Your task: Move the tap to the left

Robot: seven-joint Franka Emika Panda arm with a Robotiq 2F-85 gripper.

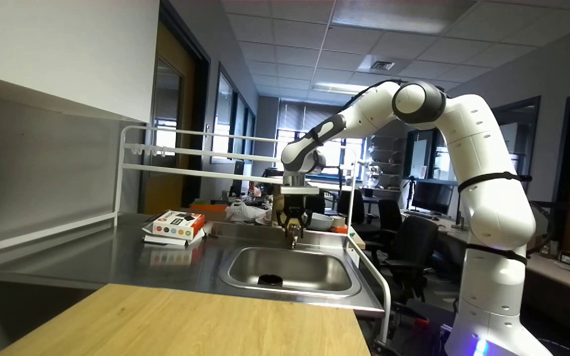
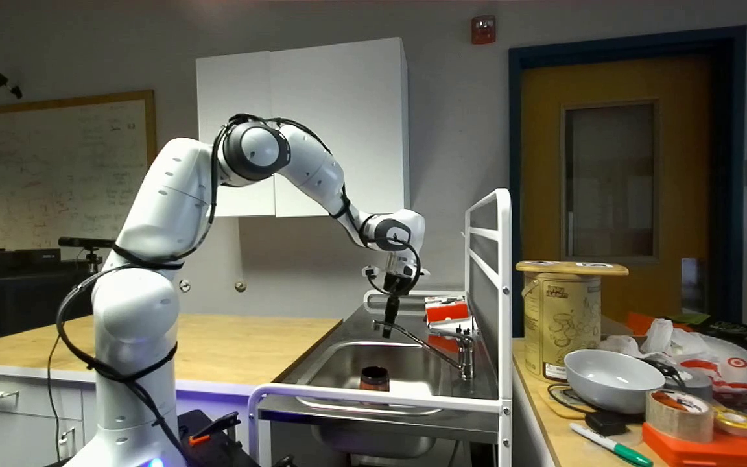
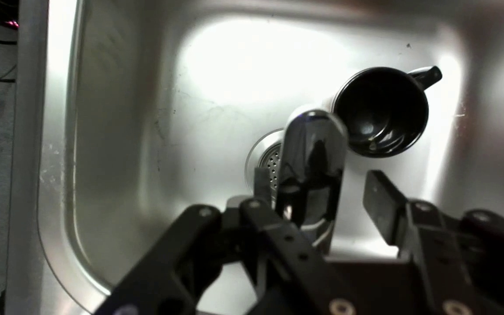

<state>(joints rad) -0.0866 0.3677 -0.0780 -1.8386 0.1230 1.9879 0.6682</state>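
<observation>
Tool [image 3: 320, 188] spread, tap [image 3: 311, 166] between its fingers [image 3: 383, 205]

Your tool points down over the steel basin [image 1: 324, 266], spread apart, with the tap's spout in the gap. In the wrist view the left finger is just beside the spout; can't tell whether it touches. The right finger stands apart from it, with basin showing between.

Tap position: in an exterior view its upright post [image 2: 467, 360] is at the right side of the basin, spout rising leftward out over the basin, tip right at your tool. In an exterior view [image 1: 293, 243] it's at the far edge of the basin, about mid-width.

Dark mug [image 3: 381, 111] stands upright in the basin, right of the spout in your wrist view, handle pointing right. Drain [image 3: 273, 162] is partly hidden by the spout and left finger.

White-and-red box [image 1: 178, 225] is on the steel tabletop [image 1: 117, 257], left of the basin. White rack [image 1: 201, 152] runs along the far side.
</observation>
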